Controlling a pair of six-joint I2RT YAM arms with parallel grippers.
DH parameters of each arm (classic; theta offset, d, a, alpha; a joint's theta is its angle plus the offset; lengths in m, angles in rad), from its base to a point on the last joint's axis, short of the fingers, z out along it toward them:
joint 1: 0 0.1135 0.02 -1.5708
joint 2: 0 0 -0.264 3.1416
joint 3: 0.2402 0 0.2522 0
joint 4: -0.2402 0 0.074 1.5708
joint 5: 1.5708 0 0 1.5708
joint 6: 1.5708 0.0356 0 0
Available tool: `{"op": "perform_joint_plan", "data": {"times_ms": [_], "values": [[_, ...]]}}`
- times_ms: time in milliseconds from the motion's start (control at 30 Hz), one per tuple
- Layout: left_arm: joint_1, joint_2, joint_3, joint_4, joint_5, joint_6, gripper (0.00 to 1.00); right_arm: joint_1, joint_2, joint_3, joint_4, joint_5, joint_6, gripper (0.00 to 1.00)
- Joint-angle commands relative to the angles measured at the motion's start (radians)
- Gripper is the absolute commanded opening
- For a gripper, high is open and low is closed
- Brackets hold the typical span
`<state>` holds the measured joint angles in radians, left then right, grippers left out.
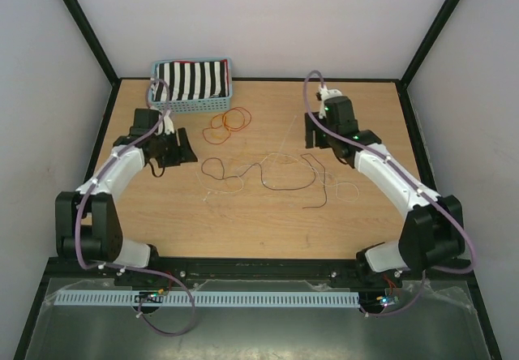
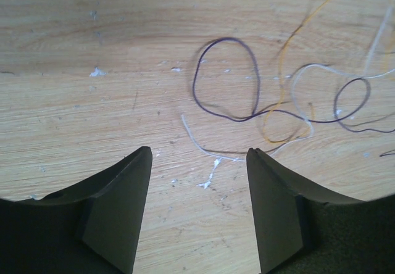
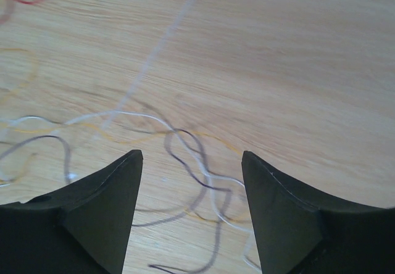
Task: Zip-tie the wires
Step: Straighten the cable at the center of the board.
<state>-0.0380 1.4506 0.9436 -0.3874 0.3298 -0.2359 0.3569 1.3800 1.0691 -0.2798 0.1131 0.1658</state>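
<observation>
Overhead, the wires (image 1: 268,173) sprawl loose across the middle of the table (image 1: 268,230) between the two arms, their pale strands barely traceable there. The red and orange loops (image 1: 227,122) lie apart, just before the basket (image 1: 199,100). The left pincer (image 2: 199,163) stands wide and grips nothing. A pale strand crosses the wood near its tips, and the dark and yellow loops beyond are cut off at the right edge. The right pincer (image 3: 192,163), also wide and empty, hovers over blurred, tangled strands.
</observation>
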Motion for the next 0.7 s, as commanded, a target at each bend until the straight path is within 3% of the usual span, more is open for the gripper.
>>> {"op": "perform_joint_plan", "data": {"times_ms": [0,167,367,667], "values": [[-0.001,-0.082,0.052,-0.038,0.011,-0.009,0.68,0.091,0.085,0.104,0.121,-0.095,0.063,0.78],[0.001,-0.183,0.073,-0.039,0.018,-0.006,0.77,0.167,0.253,0.219,0.22,-0.165,0.106,0.81],[0.037,-0.292,0.1,-0.037,0.062,-0.017,0.94,0.22,0.526,0.436,0.263,-0.232,0.183,0.82],[0.079,-0.362,0.119,-0.038,0.149,-0.02,0.97,0.28,0.847,0.747,0.225,-0.246,0.327,0.81]]}}
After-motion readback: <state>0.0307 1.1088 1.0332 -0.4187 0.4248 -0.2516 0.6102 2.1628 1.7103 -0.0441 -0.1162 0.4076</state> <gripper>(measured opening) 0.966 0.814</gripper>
